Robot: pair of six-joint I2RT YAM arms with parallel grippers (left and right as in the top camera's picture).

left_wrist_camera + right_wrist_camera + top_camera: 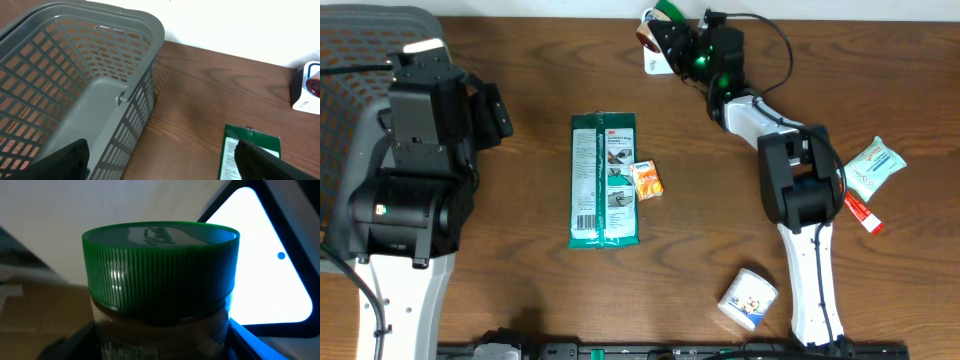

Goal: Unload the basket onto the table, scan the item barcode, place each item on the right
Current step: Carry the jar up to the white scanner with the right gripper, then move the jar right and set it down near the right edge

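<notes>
Green-lidded jar clamped between right fingers, near scanner; left fingers wide apart, holding nothing, above tabletop beside basket.

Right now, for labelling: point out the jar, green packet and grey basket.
jar [160,270]: right wrist view, lid's ribbed side
green packet [605,180]: overhead view, middle of face
grey basket [156,40]: left wrist view, rim corner

Grey basket, green packet, small orange sachet, perhaps
</notes>
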